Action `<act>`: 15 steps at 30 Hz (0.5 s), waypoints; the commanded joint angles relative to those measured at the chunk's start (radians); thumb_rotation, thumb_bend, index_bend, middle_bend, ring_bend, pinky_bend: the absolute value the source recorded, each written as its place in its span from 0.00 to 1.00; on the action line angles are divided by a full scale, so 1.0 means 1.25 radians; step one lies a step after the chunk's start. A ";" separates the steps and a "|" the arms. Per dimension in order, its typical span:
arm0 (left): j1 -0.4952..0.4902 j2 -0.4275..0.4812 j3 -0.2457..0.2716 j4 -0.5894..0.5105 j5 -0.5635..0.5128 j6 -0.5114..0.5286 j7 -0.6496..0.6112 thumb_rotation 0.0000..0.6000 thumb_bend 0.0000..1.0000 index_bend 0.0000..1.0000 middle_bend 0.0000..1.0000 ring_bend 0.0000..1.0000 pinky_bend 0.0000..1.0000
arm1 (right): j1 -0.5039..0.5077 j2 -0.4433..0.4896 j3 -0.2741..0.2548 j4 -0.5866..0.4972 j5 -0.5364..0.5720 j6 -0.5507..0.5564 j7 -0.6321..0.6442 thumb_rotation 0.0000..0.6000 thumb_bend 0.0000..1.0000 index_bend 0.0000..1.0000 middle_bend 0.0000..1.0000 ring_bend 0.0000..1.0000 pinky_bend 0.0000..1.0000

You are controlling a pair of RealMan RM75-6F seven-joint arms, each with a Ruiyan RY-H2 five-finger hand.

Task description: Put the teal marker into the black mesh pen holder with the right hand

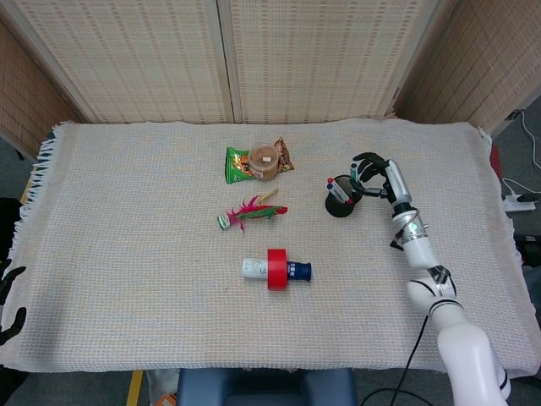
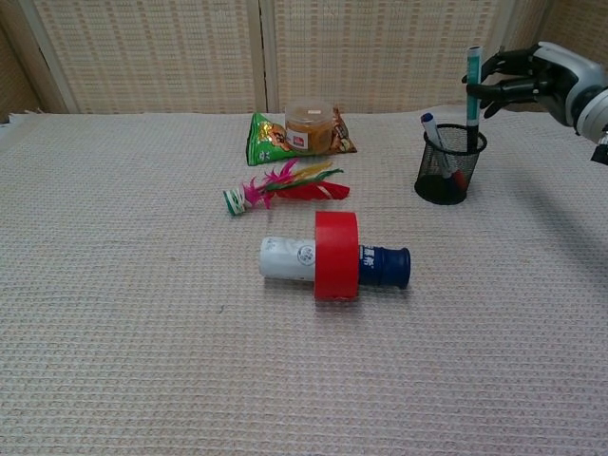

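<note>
The teal marker (image 2: pixel 472 90) stands upright, pinched by the fingertips of my right hand (image 2: pixel 541 78). Its lower end dips just inside the rim of the black mesh pen holder (image 2: pixel 446 176). In the head view my right hand (image 1: pixel 376 176) hovers at the holder's (image 1: pixel 341 205) right side, above its rim. A blue-capped pen (image 2: pixel 433 135) leans inside the holder. My left hand (image 1: pixel 10 296) shows only as dark fingers, spread and holding nothing, at the table's near left edge.
A white and blue bottle with a red tape roll (image 2: pixel 336 255) around it lies mid-table. A feathered shuttlecock (image 2: pixel 280 187) and a green snack bag with a small jar (image 2: pixel 308 126) lie behind it, left of the holder. A woven cloth (image 1: pixel 127 237) covers the table.
</note>
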 commanded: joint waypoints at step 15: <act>0.001 0.003 0.000 -0.002 -0.003 0.000 -0.001 1.00 0.42 0.18 0.01 0.00 0.19 | 0.008 -0.025 -0.037 0.033 -0.015 -0.032 -0.008 1.00 0.37 0.73 0.31 0.48 0.46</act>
